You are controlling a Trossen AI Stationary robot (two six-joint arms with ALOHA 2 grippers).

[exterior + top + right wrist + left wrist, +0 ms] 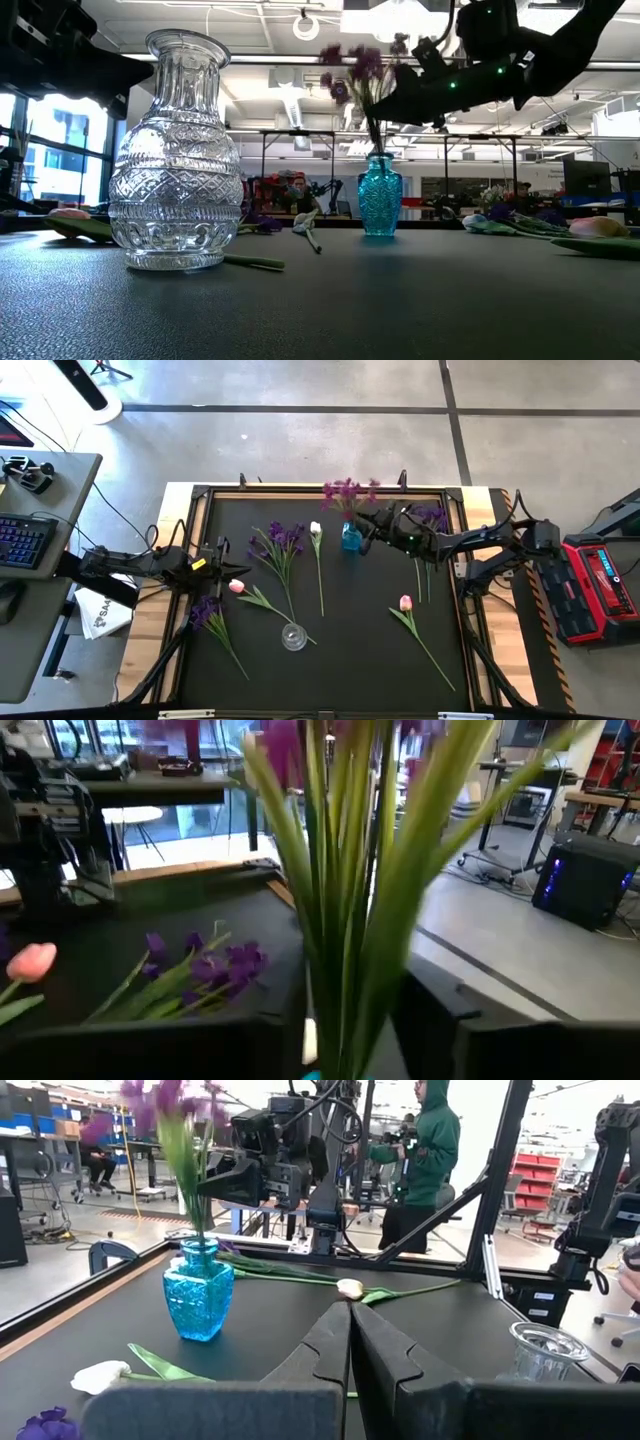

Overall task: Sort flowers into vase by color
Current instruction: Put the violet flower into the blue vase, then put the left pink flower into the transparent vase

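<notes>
A blue glass vase (350,539) (380,195) (198,1292) stands near the table's far edge with a purple sprig (347,492) (352,65) upright in it. My right gripper (368,530) (388,110) (350,1020) is at the sprig's stems above the vase's mouth. My left gripper (236,568) (350,1342) is shut and waits at the left edge. Lying flat on the mat are purple sprigs (283,540) (205,610) (432,516), a white tulip (316,530) and pink tulips (236,586) (405,602). My right gripper has the purple sprig's bundle of green stems (345,970) between its two fingers, part-way up, below the blooms. The fingers come level from the table's right side and lie across the stems. The sprig stands upright with its lower end inside the blue vase.
A clear cut-glass vase (293,636) (175,150) (540,1350) stands near the table's near edge, across a pink tulip's stem. A raised frame (200,495) borders the black mat. A person in a green hoodie (425,1150) stands in the room beyond the table.
</notes>
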